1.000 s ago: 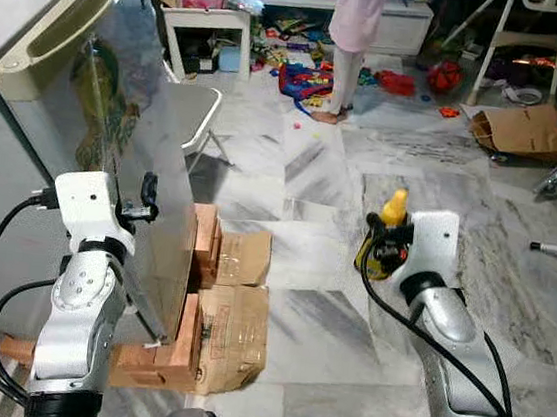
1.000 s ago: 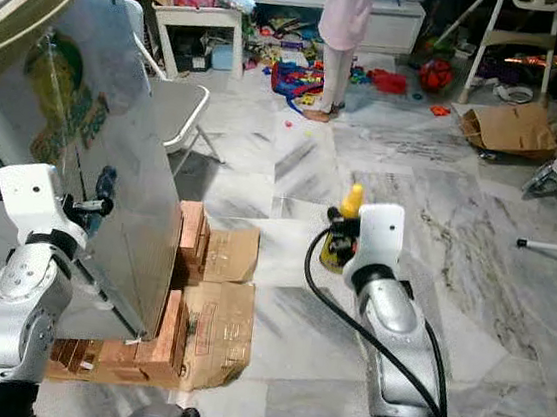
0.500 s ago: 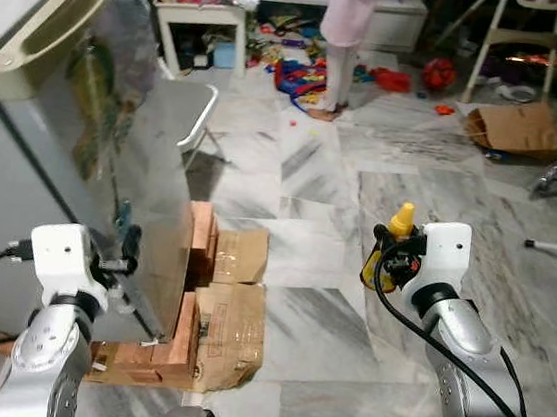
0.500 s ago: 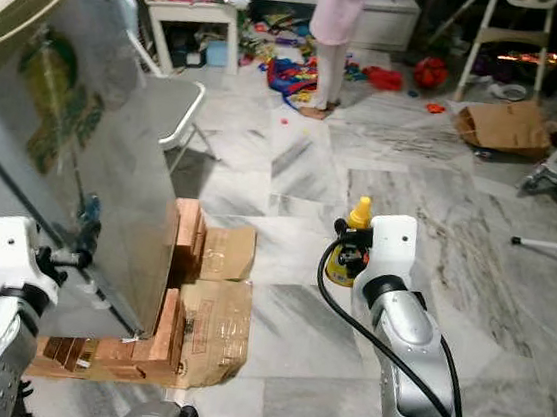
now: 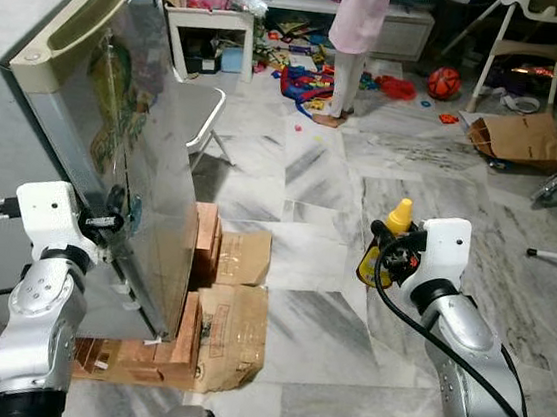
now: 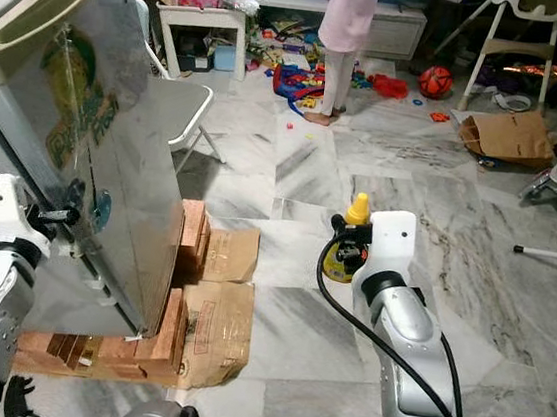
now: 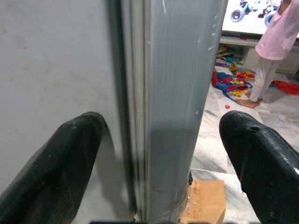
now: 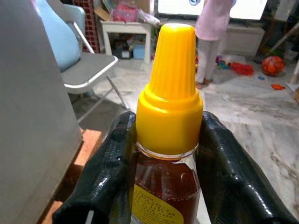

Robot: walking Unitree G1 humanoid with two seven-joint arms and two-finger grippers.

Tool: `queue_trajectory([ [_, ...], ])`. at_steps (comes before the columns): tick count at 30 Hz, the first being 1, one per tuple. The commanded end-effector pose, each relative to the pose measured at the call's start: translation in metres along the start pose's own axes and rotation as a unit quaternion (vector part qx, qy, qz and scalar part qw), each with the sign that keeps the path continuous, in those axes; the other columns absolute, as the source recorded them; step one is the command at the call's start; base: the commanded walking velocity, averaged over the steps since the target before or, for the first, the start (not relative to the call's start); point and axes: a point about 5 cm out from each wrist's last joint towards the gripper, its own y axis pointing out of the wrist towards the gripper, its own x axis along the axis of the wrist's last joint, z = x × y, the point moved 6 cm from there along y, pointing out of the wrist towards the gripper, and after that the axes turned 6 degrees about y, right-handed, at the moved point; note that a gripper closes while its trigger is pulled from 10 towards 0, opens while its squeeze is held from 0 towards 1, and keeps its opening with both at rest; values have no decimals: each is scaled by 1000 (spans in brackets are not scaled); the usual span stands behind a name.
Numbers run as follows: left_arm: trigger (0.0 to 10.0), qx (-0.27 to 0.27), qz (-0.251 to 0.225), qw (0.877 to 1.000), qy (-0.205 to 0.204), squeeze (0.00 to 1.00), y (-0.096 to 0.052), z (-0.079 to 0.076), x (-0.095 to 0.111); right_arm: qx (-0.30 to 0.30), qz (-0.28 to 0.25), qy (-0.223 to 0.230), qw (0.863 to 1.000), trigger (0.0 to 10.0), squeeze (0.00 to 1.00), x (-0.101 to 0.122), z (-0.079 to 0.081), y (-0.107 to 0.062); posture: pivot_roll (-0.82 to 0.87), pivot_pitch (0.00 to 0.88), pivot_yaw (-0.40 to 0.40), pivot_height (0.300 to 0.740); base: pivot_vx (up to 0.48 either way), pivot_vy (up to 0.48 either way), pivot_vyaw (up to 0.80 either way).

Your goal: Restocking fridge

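The left gripper (image 7: 154, 154) is raised at the near left against the fridge door (image 5: 148, 163), its two black fingers (image 7: 51, 163) spread wide with the door's free edge standing between them; neither finger is seen pressing the metal, so the placement reads as a bracket to catch that edge and swing the door, which looks shut or nearly so. The fridge (image 6: 34, 60) stands on bricks and flattened cardboard (image 5: 230, 329) at its base. The right gripper (image 8: 163, 154) is held out over bare marble floor (image 5: 326, 325), to the right of the fridge and well apart from it, its fingers closed on the neck of the honey bottle (image 5: 383, 243) just below the yellow cap (image 8: 169, 93). The bottle's long axis is vertical, cap pointing up; that grip leaves the base free for setting down upright on a shelf. Judged progress: early, bottle in hand and waiting on the door. A person (image 5: 355, 46) stands far off among scattered toys.
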Motion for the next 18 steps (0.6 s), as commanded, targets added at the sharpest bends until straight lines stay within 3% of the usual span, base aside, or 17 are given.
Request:
queue_trajectory([
  [1, 10000, -27, -12, 1000, -5, 0, 5, -12, 8, 5, -17, 1, 1000, 10000, 0, 11, 2, -2, 20, 0, -2, 740, 0, 0, 0],
  [8, 10000, -79, -26, 997, -1, 0, 6, -36, 14, 8, -13, 7, 1000, 10000, 0, 9, 5, 1, 28, 0, -4, 740, 0, 0, 0],
  [9, 10000, -102, -38, 994, 6, 0, 6, -47, 20, 9, -11, 6, 1000, 10000, 0, 9, 6, 2, 31, 0, -5, 740, 0, 0, 0],
  [10, 10000, -102, -38, 994, 6, 0, 6, -47, 20, 9, -11, 6, 1000, 10000, 0, 9, 6, 2, 31, 0, -5, 740, 0, 0, 0],
  [11, 10000, -132, -46, 990, 7, 0, 4, -60, 26, 7, -10, 6, 1000, 10000, 0, 8, 4, 4, 33, 0, -5, 740, 0, 0, 0],
  [18, 10000, -171, -51, 984, 20, 0, 3, -81, 28, 6, -8, 8, 1000, 10000, 0, 7, 6, 5, 35, 0, 1, 740, 0, 0, 0],
])
